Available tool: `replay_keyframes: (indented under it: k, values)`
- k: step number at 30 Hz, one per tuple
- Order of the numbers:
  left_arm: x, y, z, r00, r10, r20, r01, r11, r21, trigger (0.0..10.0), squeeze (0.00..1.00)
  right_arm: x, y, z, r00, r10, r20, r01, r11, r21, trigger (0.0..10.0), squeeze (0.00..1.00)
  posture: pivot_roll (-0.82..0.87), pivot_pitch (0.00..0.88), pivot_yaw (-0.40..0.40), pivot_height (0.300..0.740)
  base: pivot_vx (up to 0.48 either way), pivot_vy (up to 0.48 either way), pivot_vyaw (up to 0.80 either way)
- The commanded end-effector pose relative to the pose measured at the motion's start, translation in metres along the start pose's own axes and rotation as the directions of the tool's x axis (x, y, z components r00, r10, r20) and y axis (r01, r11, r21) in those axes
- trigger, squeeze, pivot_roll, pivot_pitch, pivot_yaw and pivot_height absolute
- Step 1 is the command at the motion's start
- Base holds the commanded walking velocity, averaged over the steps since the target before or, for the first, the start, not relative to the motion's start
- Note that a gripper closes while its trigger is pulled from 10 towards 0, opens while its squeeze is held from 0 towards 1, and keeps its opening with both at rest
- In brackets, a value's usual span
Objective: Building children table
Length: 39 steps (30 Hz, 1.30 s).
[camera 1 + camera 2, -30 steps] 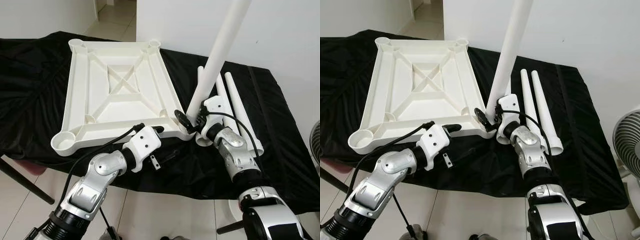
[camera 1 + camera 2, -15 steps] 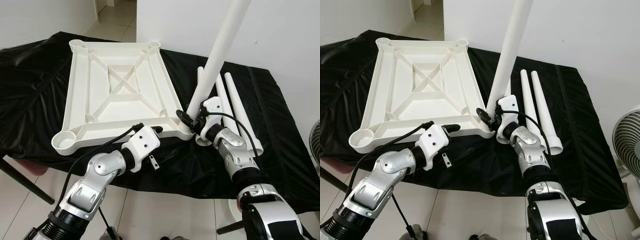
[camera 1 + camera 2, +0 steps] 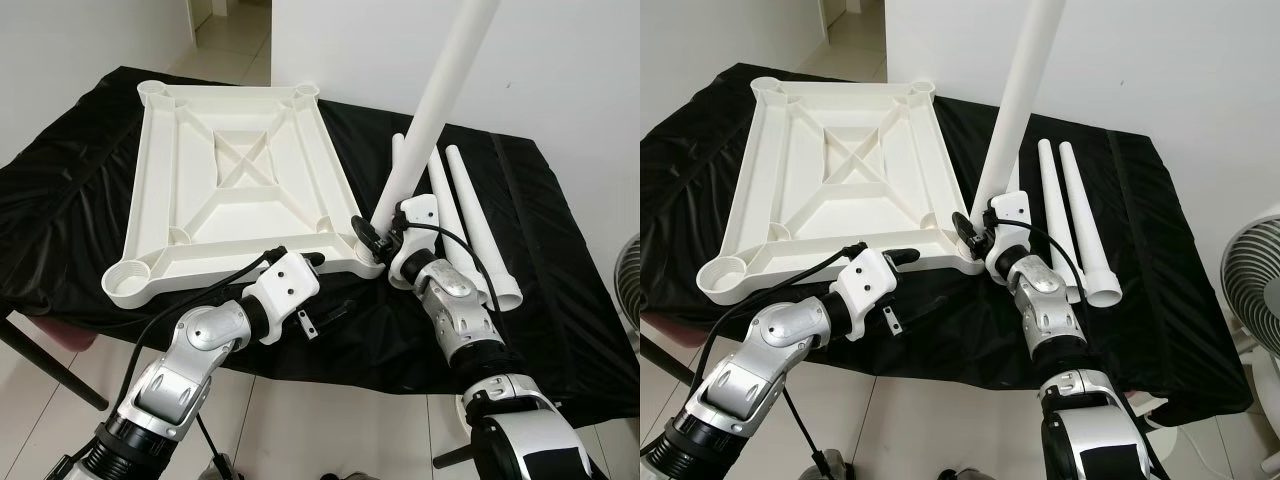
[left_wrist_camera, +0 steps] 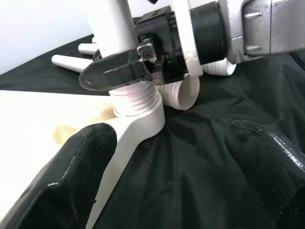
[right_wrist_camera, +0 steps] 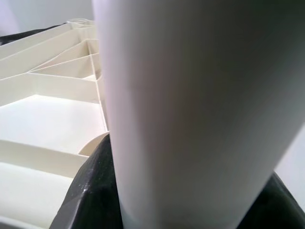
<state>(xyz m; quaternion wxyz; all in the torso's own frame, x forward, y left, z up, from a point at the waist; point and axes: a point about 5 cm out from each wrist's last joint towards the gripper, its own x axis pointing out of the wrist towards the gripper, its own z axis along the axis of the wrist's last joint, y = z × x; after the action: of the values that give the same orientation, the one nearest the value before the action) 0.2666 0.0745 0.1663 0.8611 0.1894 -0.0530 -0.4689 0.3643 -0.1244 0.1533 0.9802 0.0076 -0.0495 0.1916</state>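
Note:
The white tabletop [image 3: 240, 190] lies upside down on the black cloth. A long white leg [image 3: 440, 100] stands tilted up to the right, its threaded end [image 4: 136, 100] sitting in the tabletop's near right corner socket [image 4: 143, 126]. My right gripper [image 3: 372, 237] is shut on this leg just above the thread. My left gripper [image 3: 328, 285] hovers at the tabletop's near edge, just left of that corner. It is open, its fingertips [image 4: 71, 181] wide apart with nothing between them.
Loose white legs [image 3: 1080, 215] lie side by side on the cloth [image 3: 560, 250] to the right of the corner. A white wall rises behind. A fan [image 3: 1255, 270] stands on the floor at the right. The cloth's front edge runs below my arms.
The view has shifted slightly. My right forearm has swung a little to the left, still holding the tilted leg at the corner. The left gripper has stayed put.

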Motion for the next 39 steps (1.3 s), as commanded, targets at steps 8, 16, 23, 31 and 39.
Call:
replay_keyframes:
  k: [8,16,23,31,39]
  values:
    - [0.002,-0.003,0.001,1.0,-0.03,0.004,0.03,1.0,-0.008,10.0,0.0,-0.006,0.002,-0.011,0.952,-0.306,-0.018,0.306,0.948,0.086,10.0,0.0,0.21,0.087,-0.064,0.74,0.0,0.0,0.0]
    - [0.001,-0.005,0.001,1.0,-0.031,0.003,0.031,0.999,-0.012,10.0,0.0,-0.012,0.014,-0.015,0.886,-0.462,-0.02,0.462,0.881,0.1,10.0,0.0,0.21,0.09,-0.07,0.74,0.0,0.0,0.0]
    - [0.001,-0.007,0.001,0.999,-0.033,0.002,0.033,0.999,-0.016,10.0,0.0,-0.011,0.021,-0.012,0.903,-0.429,0.004,0.424,0.894,0.146,10.0,1.0,0.21,0.082,-0.076,0.74,0.0,0.0,0.0]
    - [0.001,-0.008,0.0,0.999,-0.034,0.002,0.034,0.999,-0.015,10.0,0.0,-0.016,0.017,-0.001,0.912,-0.399,0.093,0.379,0.908,0.178,10.0,0.78,0.21,0.079,-0.077,0.74,0.0,0.0,0.0]
    - [0.002,-0.006,0.0,0.999,-0.033,0.002,0.033,0.999,-0.011,10.0,0.0,-0.038,0.02,0.001,0.937,-0.303,0.175,0.277,0.948,0.155,10.0,0.0,0.2,0.063,-0.077,0.74,0.0,0.0,0.0]
